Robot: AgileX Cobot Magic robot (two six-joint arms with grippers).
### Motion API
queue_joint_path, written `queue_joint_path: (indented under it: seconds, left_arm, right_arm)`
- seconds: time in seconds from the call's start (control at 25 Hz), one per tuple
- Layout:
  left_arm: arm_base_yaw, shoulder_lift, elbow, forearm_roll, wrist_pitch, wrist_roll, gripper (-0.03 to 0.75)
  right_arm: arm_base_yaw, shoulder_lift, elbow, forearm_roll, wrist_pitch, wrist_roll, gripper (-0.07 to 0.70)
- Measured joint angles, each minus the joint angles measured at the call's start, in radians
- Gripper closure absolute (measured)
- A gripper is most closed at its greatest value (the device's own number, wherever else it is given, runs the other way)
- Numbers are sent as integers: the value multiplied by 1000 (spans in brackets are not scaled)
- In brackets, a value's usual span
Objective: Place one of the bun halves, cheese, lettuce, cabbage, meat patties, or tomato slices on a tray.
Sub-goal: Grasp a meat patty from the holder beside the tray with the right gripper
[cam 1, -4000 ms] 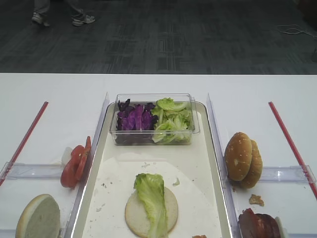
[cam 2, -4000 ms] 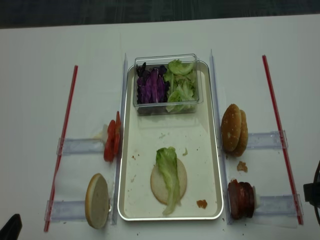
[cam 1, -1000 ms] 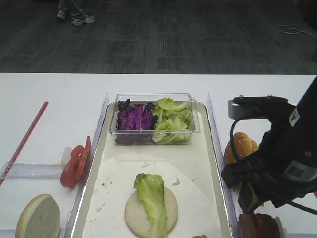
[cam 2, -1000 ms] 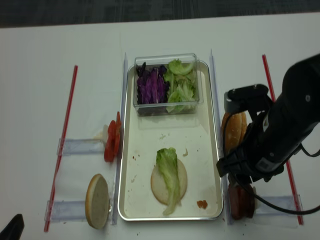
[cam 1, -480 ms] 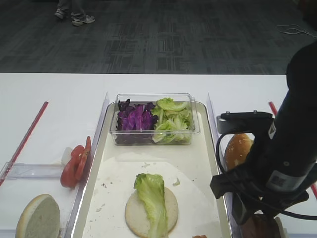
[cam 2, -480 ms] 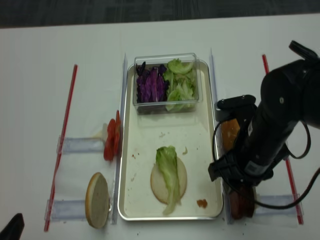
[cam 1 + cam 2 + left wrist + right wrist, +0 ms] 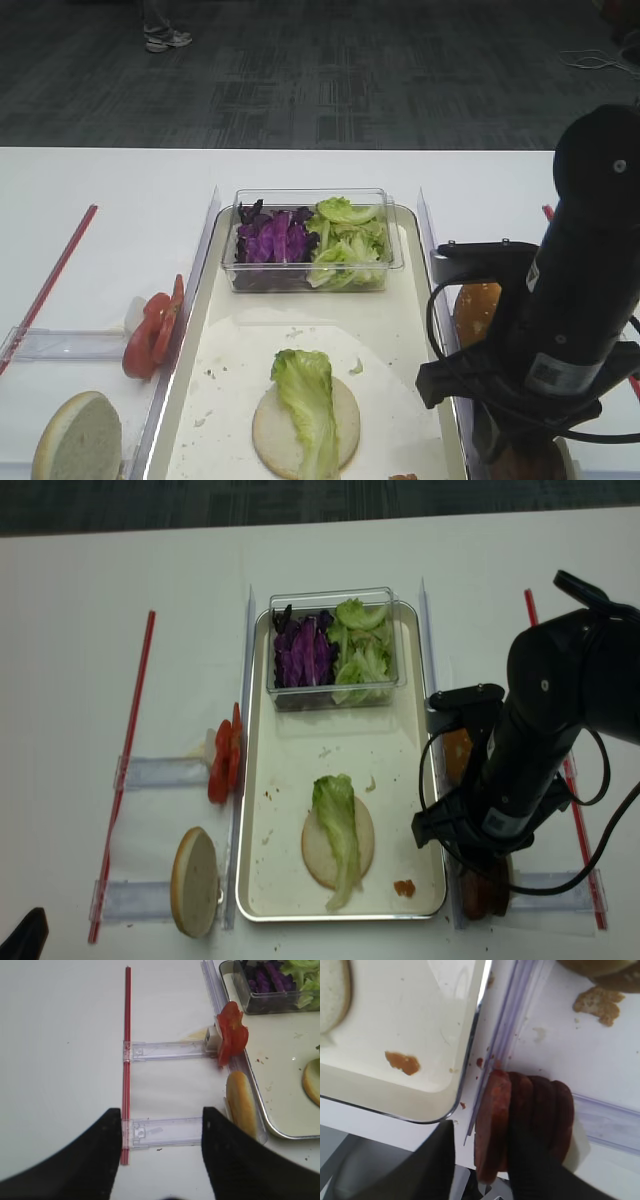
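White surface (image 7: 120, 190), dark carpet behind it, w/ clear plastic rails and red strips to either side of the work area.

Dark red-brown round meat patties (image 7: 522, 1122) stand on edge in a short row on a clear rail, just right of the tray's near right corner. The right tool (image 7: 481, 1157) straddles the endmost patty, the one nearest the tray: one black finger on the tray side, the other wedged between that patty and the rest of the stack. Jaws at a middling gap, about a patty's thickness apart; can't tell from the wrist view whether the pads press it yet. Patty not lifted, its lower edge level w/ the others.

Large cream-white rectangular tray (image 7: 265, 830) w/ low rim already carries a pale round bun half (image 7: 320, 855), cut face up, and a light green ruffled lettuce leaf (image 7: 337, 825) draped over it. A clear plastic tub (image 7: 335, 645) at the far end holds deep purple cabbage pieces (image 7: 298, 652) and more lettuce.

Off the tray: bright red tomato slices (image 7: 231, 1033) on the left rail, another bun half (image 7: 241, 1102) on edge near them, sesame bun tops partly hidden behind the right arm.

Left tool (image 7: 161, 1125) hangs over the left rails, jaws wide, empty.

Progress, as I judge it: pick stage only. Left to do: firm grip, lift, carry over the rim, set down on the tray, prob. onto the lettuce.
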Motion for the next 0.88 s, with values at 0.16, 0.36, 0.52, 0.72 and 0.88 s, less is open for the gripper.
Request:
queue_joint_path:
  seconds: [0.16,0.36,0.52,0.72,0.88]
  left_arm:
    - [0,0,0,0,0,0,366]
    - [0,0,0,0,0,0,366]
    - [0,0,0,0,0,0,366]
    - [0,0,0,0,0,0,366]
    - [0,0,0,0,0,0,366]
  right_arm:
    - [0,0,0,0,0,4,437]
    - [0,0,0,0,2,7,526]
    - [0,0,0,-9,2,7,549]
    - [1,0,0,-13,4,7,552]
    - [2,0,0,-13,7,7,552]
